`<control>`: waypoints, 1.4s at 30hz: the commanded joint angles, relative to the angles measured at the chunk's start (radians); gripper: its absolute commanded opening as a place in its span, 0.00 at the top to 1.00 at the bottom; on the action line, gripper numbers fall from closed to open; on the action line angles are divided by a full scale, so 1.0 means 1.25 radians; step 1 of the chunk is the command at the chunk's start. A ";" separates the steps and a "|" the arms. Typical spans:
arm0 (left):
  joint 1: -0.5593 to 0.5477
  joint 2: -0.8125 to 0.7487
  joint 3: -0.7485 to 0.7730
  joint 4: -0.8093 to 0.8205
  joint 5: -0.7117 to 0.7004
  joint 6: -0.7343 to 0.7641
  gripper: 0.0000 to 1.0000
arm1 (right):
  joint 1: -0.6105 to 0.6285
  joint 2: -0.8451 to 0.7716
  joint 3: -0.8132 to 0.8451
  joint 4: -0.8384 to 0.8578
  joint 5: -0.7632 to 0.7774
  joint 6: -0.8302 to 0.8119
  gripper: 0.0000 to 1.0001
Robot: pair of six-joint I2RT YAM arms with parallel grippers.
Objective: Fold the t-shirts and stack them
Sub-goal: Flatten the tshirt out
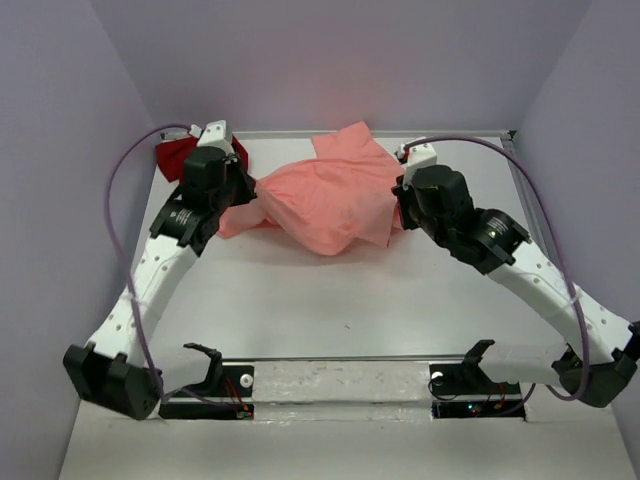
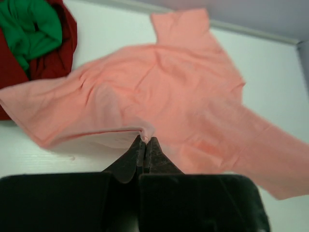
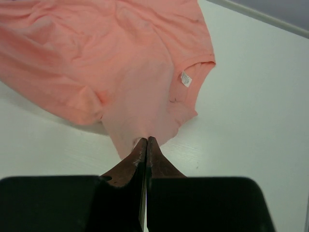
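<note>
Seen from above, two arms are holding a pink shirt (image 1: 325, 200) across the far half of the table (image 1: 330, 300). The left gripper (image 1: 248, 192) is pinching the shirt's left edge and the right gripper (image 1: 400, 195) its right edge. A dark red shirt (image 1: 175, 155) is lying bunched in the far left corner.

At the left wrist, the jaws are clenching a small fold of pink cloth at their tips. A green shirt (image 2: 30, 29) is sitting on the dark red one, and the pink edge is reaching that heap.

At the right wrist, the jaws are gripping pink cloth near the collar, where a white label (image 3: 186, 79) is showing.

The step looks like spreading the shirt before folding it. It would go best with both pinches held level and drawn apart evenly, so the sagging middle lies flat, clear of the heap.

The count is three shirts, one each of pink, dark red and green, and one label.
</note>
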 commanded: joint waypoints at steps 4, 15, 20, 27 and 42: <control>-0.068 -0.145 0.052 -0.049 -0.038 -0.038 1.00 | 0.089 -0.025 0.027 -0.168 0.176 0.240 1.00; -0.150 -0.241 0.028 -0.187 -0.096 -0.083 1.00 | 0.193 -0.035 -0.076 -0.374 0.231 0.486 1.00; -0.176 -0.281 0.004 -0.230 -0.122 -0.116 1.00 | 0.251 -0.022 -0.056 -0.501 0.257 0.628 1.00; -0.184 -0.300 -0.023 -0.246 -0.187 -0.116 1.00 | 0.268 -0.036 -0.076 -0.635 0.366 0.832 1.00; -0.202 -0.328 -0.034 -0.215 -0.289 -0.102 1.00 | 0.147 -0.230 -0.066 -0.605 0.717 0.699 1.00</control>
